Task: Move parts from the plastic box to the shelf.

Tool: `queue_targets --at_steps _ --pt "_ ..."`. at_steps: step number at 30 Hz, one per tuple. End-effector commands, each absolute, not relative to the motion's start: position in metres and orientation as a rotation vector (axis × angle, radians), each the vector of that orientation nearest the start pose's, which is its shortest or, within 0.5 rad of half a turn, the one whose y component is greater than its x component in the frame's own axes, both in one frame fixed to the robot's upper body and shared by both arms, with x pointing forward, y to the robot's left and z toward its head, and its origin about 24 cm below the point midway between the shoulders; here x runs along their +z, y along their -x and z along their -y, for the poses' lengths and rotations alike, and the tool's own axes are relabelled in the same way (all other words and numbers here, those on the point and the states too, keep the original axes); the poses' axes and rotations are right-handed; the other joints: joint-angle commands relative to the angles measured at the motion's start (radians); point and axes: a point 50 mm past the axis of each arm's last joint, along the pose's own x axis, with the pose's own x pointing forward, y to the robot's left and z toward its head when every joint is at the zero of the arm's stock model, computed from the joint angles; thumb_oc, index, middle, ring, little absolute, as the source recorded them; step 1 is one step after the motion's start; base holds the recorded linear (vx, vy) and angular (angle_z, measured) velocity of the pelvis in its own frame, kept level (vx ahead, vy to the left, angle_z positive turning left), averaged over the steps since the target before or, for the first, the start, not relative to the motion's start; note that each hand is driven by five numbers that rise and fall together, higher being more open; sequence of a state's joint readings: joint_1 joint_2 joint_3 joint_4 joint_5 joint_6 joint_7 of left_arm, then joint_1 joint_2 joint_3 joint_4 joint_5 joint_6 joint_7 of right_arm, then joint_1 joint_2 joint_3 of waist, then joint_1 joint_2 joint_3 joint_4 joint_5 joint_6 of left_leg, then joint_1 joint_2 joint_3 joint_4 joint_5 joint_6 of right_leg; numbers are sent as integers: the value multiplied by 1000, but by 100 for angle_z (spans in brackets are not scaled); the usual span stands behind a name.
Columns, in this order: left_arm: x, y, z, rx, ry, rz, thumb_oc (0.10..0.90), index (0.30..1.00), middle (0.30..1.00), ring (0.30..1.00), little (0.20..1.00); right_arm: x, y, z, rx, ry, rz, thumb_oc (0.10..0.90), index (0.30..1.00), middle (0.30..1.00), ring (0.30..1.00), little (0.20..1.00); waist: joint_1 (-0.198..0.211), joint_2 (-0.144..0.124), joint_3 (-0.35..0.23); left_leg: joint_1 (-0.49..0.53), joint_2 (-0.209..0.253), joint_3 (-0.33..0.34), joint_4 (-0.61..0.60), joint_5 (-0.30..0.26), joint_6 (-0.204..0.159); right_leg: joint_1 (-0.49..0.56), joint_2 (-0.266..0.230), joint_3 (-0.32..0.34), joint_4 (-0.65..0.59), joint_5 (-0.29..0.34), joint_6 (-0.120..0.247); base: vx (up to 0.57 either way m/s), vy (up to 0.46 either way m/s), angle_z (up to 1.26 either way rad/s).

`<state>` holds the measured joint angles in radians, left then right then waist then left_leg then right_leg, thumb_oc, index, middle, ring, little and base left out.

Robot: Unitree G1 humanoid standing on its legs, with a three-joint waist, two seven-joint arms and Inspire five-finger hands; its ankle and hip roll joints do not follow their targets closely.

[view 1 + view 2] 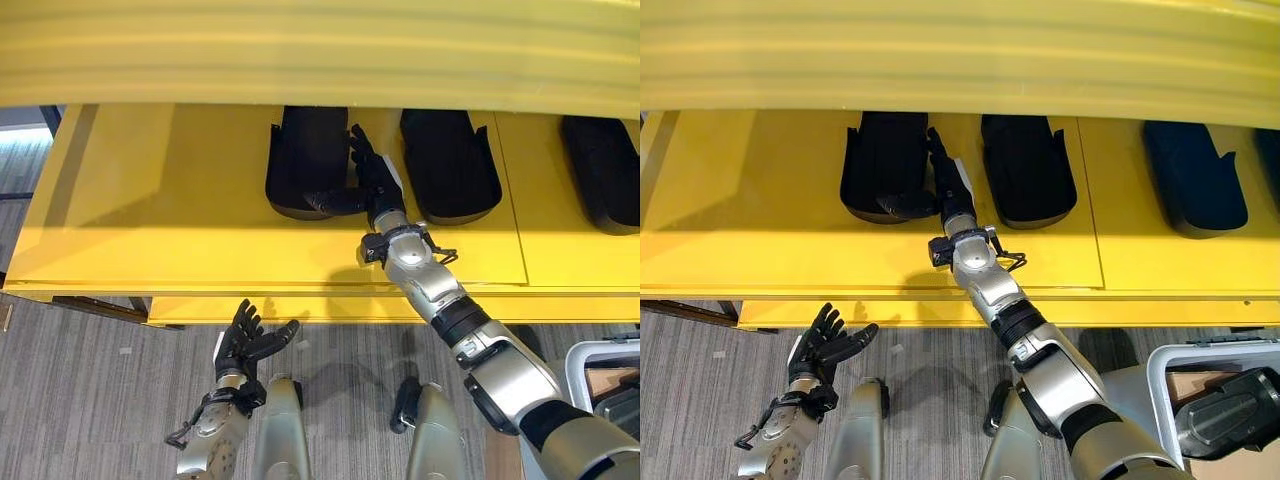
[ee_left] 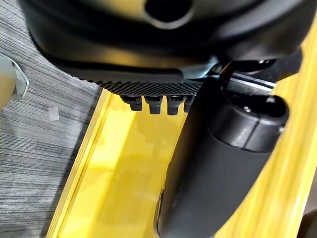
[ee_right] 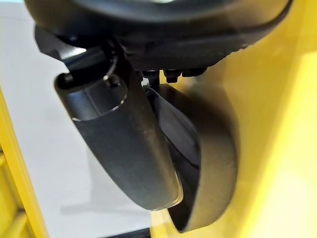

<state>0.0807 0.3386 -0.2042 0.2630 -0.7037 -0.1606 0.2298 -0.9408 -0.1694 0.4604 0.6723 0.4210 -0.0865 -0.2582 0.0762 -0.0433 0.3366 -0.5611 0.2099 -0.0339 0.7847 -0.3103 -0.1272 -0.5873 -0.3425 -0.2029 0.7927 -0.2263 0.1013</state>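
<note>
1. Task's thing: black moulded plastic part (image 1: 305, 160), long and shoe-like, lying on the yellow shelf (image 1: 150, 200) at centre-top of the head view. Long axis runs away from the robot, rounded end nearest the shelf's front edge.
2. Right hand (image 1: 372, 180) sits just beside that part's right flank. Thumb reaches across onto its near rounded end; fingers lie straight along its side. Reads as open, touching or nudging, not clenched on it. The wrist view shows the thumb against the part's curved rim.
3. Key relation: part lies directly left of the right hand. Likely next move, as a judgement, is a shift of the hand to the right, away from the part.
4. Second black part (image 1: 448, 165) lies just right of the hand, parallel. A third (image 1: 600, 170) sits at the far right.
5. Left hand (image 1: 250, 340) lower left, over the grey floor (image 1: 90, 400), fingers spread, holding nothing, well apart from the shelf parts.
6. White plastic box (image 1: 1160, 385) at the lower right corner, another dark part (image 1: 1230, 410) inside.
</note>
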Motion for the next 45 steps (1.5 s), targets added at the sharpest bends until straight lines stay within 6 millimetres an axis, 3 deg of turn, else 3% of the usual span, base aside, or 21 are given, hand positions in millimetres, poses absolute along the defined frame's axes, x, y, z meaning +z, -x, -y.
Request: queue_targets --at_steps 1,11,20,27,39,45 --pt "17 -231 -209 191 323 -55 900 1000 1000 1000 1000 215 -377 48 268 107 447 900 1000 1000 1000 1000 2 -12 -13 -19 2 -32 -45 93 32 113 -13 72 -17 -12 35 0 0 0" --pt "18 -230 -213 213 312 -40 900 1000 1000 1000 1000 216 -365 93 188 309 558 900 1000 1000 1000 1000 -23 -17 -5 -20 13 -32 -47 93 30 104 -8 72 -17 -13 35 0 -7 -2" --pt "17 -228 -215 223 311 -39 900 1000 1000 1000 1000 218 -358 107 165 328 590 900 1000 1000 1000 1000 -30 -19 -7 -25 15 -35 -48 95 29 101 -7 71 -14 -16 35 0 0 0" --pt "17 -228 -216 225 313 -36 900 1000 1000 1000 1000 230 -352 100 200 307 653 900 1000 1000 1000 1000 -31 -20 -10 -26 16 -35 -52 97 28 102 -7 69 -15 -15 35 0 0 0" --pt "18 -229 -219 235 321 -32 900 1000 1000 1000 1000 271 -329 66 354 178 831 900 1000 1000 1000 1000 -30 -26 -23 -28 15 -33 -58 102 28 100 -6 69 -20 -10 32 0 0 0" --pt "19 -230 -220 239 321 -30 900 1000 1000 1000 1000 288 -318 59 387 136 912 900 1000 1000 1000 1000 -31 -29 -28 -28 14 -34 -59 103 28 101 -7 72 -24 -9 34 0 0 0"
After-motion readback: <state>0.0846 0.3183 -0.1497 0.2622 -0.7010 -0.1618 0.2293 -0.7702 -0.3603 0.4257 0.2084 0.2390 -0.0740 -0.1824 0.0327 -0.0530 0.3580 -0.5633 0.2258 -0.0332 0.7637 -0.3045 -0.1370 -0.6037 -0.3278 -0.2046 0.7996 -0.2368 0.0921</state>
